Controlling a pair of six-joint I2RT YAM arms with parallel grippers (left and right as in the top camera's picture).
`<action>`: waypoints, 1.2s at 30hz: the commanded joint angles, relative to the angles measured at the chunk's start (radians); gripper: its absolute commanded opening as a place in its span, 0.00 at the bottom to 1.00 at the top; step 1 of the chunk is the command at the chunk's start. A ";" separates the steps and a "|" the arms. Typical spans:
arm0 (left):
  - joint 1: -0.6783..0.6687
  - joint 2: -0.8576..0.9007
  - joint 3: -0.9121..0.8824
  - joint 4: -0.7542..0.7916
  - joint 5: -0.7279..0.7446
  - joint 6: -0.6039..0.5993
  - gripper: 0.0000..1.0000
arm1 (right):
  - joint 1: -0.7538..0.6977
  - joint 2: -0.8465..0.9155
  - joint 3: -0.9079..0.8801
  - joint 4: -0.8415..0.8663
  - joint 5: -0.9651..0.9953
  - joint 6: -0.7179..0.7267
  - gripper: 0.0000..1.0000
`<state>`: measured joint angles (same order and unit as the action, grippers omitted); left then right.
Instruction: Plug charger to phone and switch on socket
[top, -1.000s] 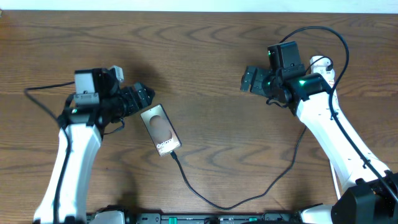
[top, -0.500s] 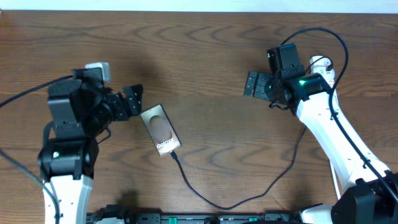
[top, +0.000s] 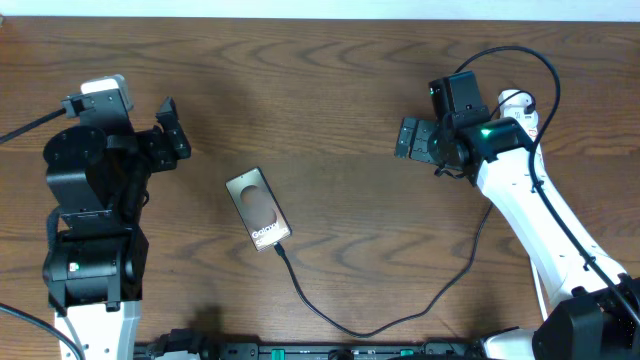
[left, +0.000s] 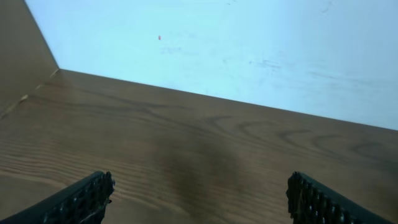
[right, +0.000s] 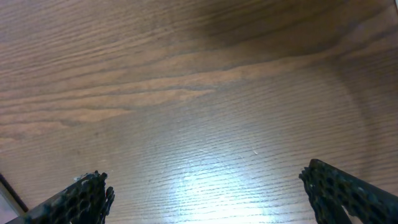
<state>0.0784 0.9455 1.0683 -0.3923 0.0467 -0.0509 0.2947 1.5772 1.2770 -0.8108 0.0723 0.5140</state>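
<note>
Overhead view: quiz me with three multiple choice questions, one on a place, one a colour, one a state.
1. Where does the phone lie? A) nearer the left gripper B) at the near edge C) at the far edge
2. What colour is the charger cable? A) white B) black C) red
3. How is the left gripper? A) shut on the phone B) open, empty C) shut on the cable
Answers: 1A, it lies left of centre; 2B, a thin black line leaves the phone; 3B, its jaws stand apart, nothing between.

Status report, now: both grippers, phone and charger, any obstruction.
Left gripper open, empty, off the phone. Right gripper open, empty. Charger tip meets phone's lower edge, looks plugged. Nothing in the way.
</note>
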 joint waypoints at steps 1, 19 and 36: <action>0.006 0.002 0.021 0.006 -0.040 0.013 0.91 | 0.006 -0.012 0.003 0.008 0.008 -0.014 0.99; 0.006 0.019 0.020 -0.098 -0.040 0.013 0.91 | -0.674 -0.012 0.164 -0.133 -0.598 -0.396 0.99; 0.006 0.019 0.020 -0.132 -0.032 -0.063 0.91 | -0.782 0.212 0.161 -0.025 -0.442 -0.718 0.92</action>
<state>0.0784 0.9615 1.0683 -0.5205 0.0196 -0.0818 -0.4828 1.7130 1.4281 -0.8608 -0.3363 -0.1616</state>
